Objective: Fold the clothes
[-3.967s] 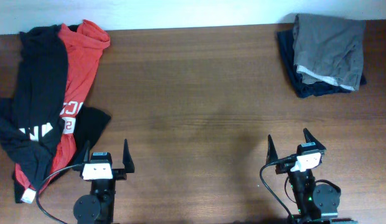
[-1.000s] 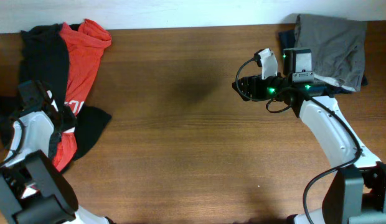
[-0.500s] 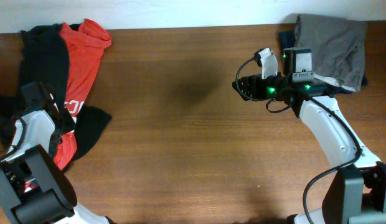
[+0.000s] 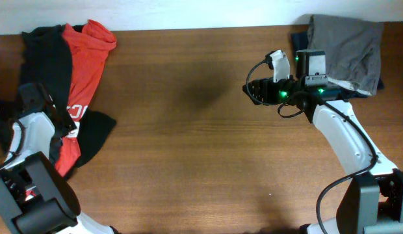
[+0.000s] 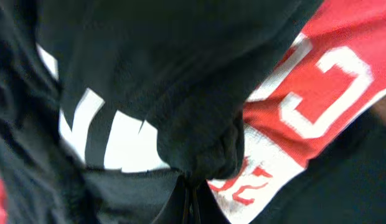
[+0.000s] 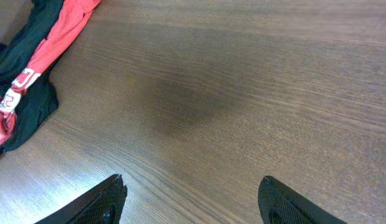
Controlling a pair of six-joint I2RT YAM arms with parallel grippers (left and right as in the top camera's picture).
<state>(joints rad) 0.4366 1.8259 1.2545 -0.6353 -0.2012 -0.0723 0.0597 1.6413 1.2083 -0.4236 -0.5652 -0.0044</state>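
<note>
Closing within the last second, your left gripper point(image 5: 190, 190) now pinches a bunched fold of the black shirt point(image 5: 149, 62), heaped with the red shirt point(image 5: 317, 93) at the left edge of the table point(image 4: 188, 130). Your right gripper point(image 6: 193, 190) hangs spread and empty, so you can likely start dragging that shirt clear.

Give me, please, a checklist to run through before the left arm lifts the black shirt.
1. Left gripper shut on the black shirt: ok, fabric bunches at its closed tips.
2. Only black fabric pinched: cannot tell; the red shirt lies right beside the pinch.
3. Right gripper open and empty: ok.
4. Bare table in the middle for spreading: ok.
5. Folded pile out of the way, far right corner: ok.
</note>
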